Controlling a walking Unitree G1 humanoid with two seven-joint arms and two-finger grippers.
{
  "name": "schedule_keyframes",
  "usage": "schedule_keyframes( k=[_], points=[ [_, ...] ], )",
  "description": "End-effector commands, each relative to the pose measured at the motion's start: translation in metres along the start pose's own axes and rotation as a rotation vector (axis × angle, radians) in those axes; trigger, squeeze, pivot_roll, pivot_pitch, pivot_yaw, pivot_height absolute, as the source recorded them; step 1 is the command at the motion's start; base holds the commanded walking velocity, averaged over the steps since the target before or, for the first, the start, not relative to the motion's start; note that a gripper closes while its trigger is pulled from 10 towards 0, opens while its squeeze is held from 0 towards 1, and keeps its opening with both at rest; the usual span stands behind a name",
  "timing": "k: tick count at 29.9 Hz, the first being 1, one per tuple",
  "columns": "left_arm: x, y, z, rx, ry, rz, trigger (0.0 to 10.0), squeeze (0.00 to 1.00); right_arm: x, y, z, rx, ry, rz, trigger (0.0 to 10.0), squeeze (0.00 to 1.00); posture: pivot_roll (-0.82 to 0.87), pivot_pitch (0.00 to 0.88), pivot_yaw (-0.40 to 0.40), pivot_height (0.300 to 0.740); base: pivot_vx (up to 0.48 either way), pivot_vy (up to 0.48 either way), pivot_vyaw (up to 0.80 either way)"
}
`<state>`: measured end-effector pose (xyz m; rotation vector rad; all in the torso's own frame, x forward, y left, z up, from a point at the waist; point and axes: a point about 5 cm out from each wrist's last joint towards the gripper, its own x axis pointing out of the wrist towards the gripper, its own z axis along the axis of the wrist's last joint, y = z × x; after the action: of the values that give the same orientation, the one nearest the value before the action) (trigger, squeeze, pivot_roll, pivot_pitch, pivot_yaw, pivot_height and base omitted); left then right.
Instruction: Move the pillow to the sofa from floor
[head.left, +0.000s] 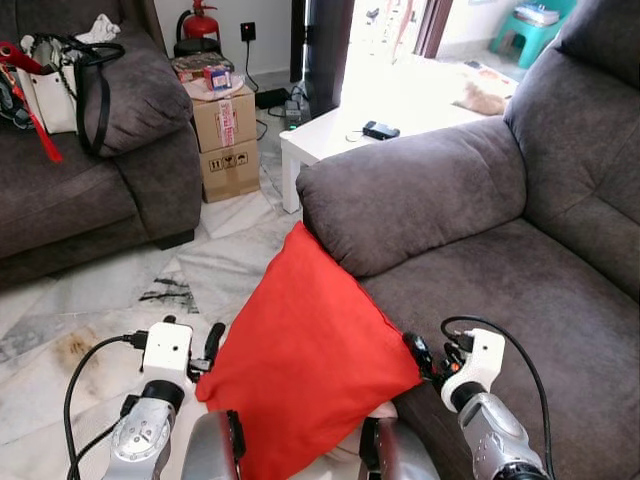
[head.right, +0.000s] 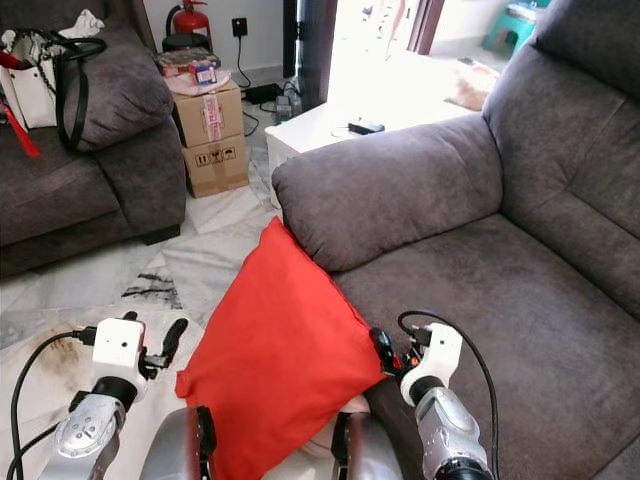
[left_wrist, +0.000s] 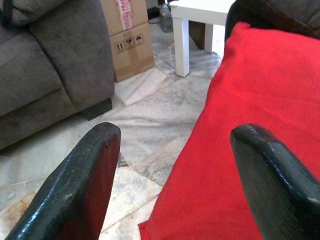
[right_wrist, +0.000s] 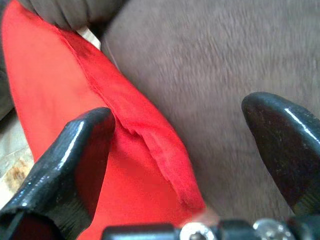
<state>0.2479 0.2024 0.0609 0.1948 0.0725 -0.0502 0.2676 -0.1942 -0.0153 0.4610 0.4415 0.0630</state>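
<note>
The left hand (head.left: 212, 345) sits at the pillow's (head.left: 305, 350) left edge with its fingers (left_wrist: 75, 185) spread wide, one over the floor (head.left: 90, 300) and the other over red cloth — nothing pinched yet. The pillow itself stands tilted on a corner between the two hands, its upper tip leaning against the sofa's (head.left: 520, 290) rounded armrest (head.left: 410, 195) and its right edge lying along the front of the seat. The right hand (head.left: 425, 355) is at that right corner, also wide open, one finger over the seam and the other over the seat cushion. To do this step well, I judge both hands should close in on opposite edges together and take a deep bite of fabric, since a soft, limp cover will likely slip from a shallow pinch — then lift clear of the seat's front edge before carrying it right. The cloth looks matte and woven with a stitched hem; the sofa is plush grey, the floor glossy marble tile
</note>
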Motion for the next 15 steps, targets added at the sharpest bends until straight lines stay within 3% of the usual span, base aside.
schedule_keyframes(
  k=[1,9,15],
  points=[
    [0.000,0.000,0.002,0.000,0.006,-0.014,10.0,0.00,-0.003,-0.005,-0.005,0.039,0.008,-0.019,10.0,0.00,0.04,0.128,-0.078,0.591,0.000,0.000,0.00],
    [-0.001,0.001,0.001,0.005,0.019,-0.028,10.0,0.00,-0.003,0.003,-0.016,0.169,0.023,0.023,10.0,0.00,0.05,0.135,-0.070,0.591,0.000,0.000,0.00],
    [-0.003,0.002,0.000,0.003,0.027,-0.030,10.0,0.00,-0.002,0.012,-0.021,0.317,0.014,0.103,10.0,0.00,0.06,0.145,-0.070,0.591,0.000,0.000,0.00]
  ],
)
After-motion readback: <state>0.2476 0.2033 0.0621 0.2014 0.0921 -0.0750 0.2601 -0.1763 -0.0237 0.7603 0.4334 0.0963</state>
